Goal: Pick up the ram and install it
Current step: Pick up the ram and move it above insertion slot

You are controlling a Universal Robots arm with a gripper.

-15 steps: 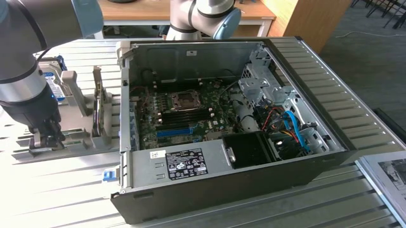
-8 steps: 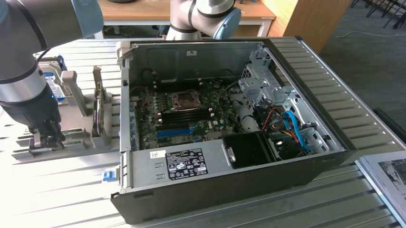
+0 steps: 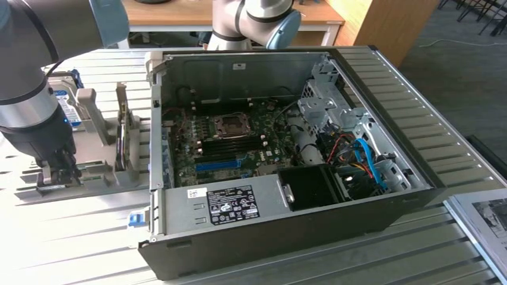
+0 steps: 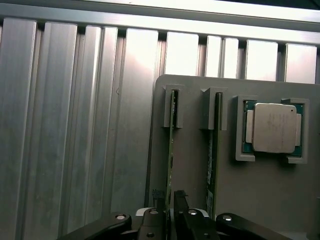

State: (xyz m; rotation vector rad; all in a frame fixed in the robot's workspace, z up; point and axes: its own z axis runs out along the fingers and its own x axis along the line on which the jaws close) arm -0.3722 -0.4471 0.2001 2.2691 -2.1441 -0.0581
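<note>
The arm's dark gripper hangs low at the left edge of the exterior view, over a matte grey moulded holder that sits on a table of ribbed, brushed aluminium slats. To the holder's right, filling the middle of the frame, an open computer case lies on its side: black outer walls, bare grey sheet steel inside, a green motherboard in its floor. A hard drive with a blue label stands at the holder's far end, in the upper left of the frame.

From the wrist camera, the ram stands on edge in a notched grey slot of the holder: a thin, long green strip, seen nearly edge-on, so chips and label are hard to make out. The jaws are parted, one black finger on each side of the stick's near end, and the stick sits in its slot, not lifted. A second stick stands parallel just beside it in its own slot. Beyond that, a square processor with a dull silver lid lies flat in a shallow pocket.
</note>
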